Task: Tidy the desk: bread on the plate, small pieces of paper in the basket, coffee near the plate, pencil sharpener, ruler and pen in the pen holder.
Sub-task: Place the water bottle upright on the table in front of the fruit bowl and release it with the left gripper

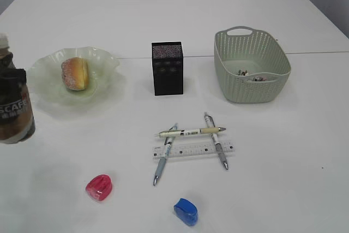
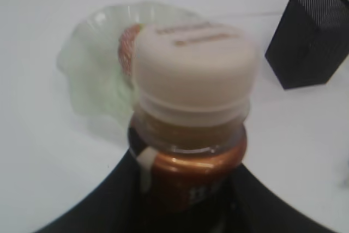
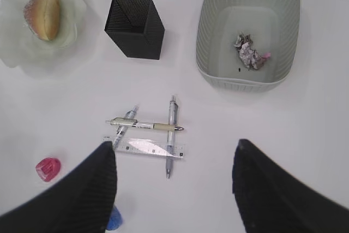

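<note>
A white table with the tidy-up partly done: bread on the plate, paper scraps in the basket. The left gripper, jaws partly closed, clasps the coffee bottle below its cap; the plate lies just beyond it. Best set down upright, close beside the plate, before letting go. The right gripper hangs wide open and empty above the pens and ruler.
</note>
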